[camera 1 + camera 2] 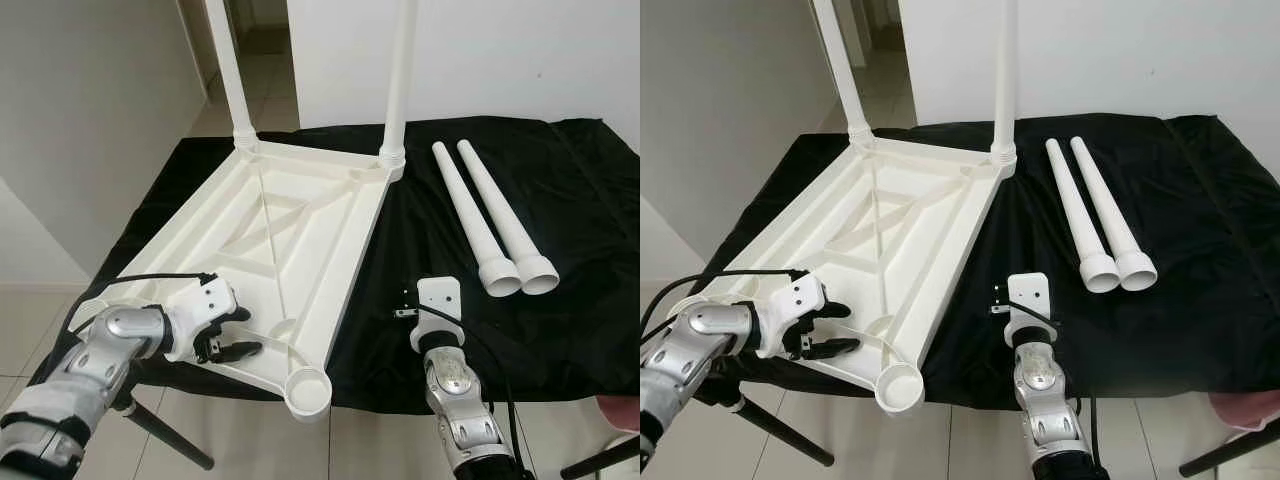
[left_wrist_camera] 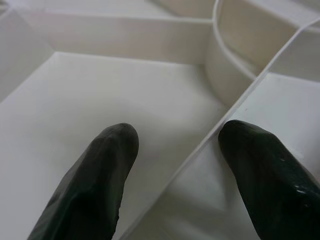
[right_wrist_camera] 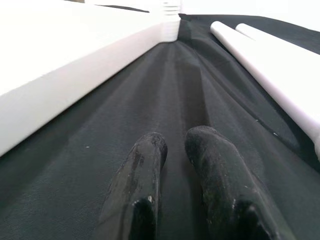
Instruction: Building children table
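A white plastic tabletop (image 1: 300, 250) lies upside down on the black cloth. Two white legs (image 1: 232, 70) (image 1: 400, 70) stand upright in its far corner sockets. An empty round socket (image 1: 308, 392) sits at the near corner. Two loose legs (image 1: 468, 212) (image 1: 500, 212) lie side by side to the right. My left gripper (image 2: 177, 135) is open over the tabletop's near edge, one finger on each side of a thin rib. My right gripper (image 3: 176, 140) rests low on the cloth between the tabletop's side and the loose legs, its fingers shut with nothing between them.
The black cloth (image 1: 560, 300) covers a table whose front edge runs just beneath my wrists. A black stand leg (image 1: 170, 440) slants under the near left corner. Something pink (image 1: 622, 410) shows at the lower right. White walls stand behind and to the left.
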Controlling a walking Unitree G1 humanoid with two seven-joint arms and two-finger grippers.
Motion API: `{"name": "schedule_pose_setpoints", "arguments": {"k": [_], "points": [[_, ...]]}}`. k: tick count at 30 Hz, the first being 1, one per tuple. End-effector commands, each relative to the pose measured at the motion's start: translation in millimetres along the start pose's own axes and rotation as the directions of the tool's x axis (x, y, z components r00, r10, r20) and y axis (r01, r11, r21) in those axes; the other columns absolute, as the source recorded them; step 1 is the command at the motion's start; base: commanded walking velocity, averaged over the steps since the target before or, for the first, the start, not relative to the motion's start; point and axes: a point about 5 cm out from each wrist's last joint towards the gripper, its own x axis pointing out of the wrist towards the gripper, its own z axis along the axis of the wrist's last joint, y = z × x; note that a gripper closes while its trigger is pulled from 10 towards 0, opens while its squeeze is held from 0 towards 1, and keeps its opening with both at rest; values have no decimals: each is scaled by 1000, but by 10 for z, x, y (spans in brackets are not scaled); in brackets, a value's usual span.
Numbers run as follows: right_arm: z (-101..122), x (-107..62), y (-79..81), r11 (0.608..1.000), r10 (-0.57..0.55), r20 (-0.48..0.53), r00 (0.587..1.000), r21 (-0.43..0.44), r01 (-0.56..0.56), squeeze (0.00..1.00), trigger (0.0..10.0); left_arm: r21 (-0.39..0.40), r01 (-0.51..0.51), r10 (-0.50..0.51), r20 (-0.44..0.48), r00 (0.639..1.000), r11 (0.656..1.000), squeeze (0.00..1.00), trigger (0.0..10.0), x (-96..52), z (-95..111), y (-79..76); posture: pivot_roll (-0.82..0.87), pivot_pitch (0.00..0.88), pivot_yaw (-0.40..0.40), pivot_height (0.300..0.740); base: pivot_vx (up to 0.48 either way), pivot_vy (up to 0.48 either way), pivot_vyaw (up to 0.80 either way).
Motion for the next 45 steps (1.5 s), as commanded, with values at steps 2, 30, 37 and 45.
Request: {"name": "schedule_pose_setpoints", "arguments": {"k": [2,30,37,45], "points": [[9,-5,17,1000,-5,4,1000,16,5,0,10000,3,11,-11,-35,999,1000,0,10000,-3,-65,10,-61,40,121,740,0,0,0],[68,57,34,1000,-10,24,1000,25,9,0,10000,3,1,-1,184,983,1000,0,10000,223,304,-109,-51,57,116,740,0,0,0],[139,99,-40,999,-38,64,997,25,36,0,10000,-29,30,-21,271,962,999,1000,10000,257,464,-174,-58,60,117,740,0,0,0],[255,122,-167,996,-88,136,987,39,83,0,10000,-126,-133,173,388,906,983,0,10000,255,661,-137,-68,47,116,740,0,0,0]]}}
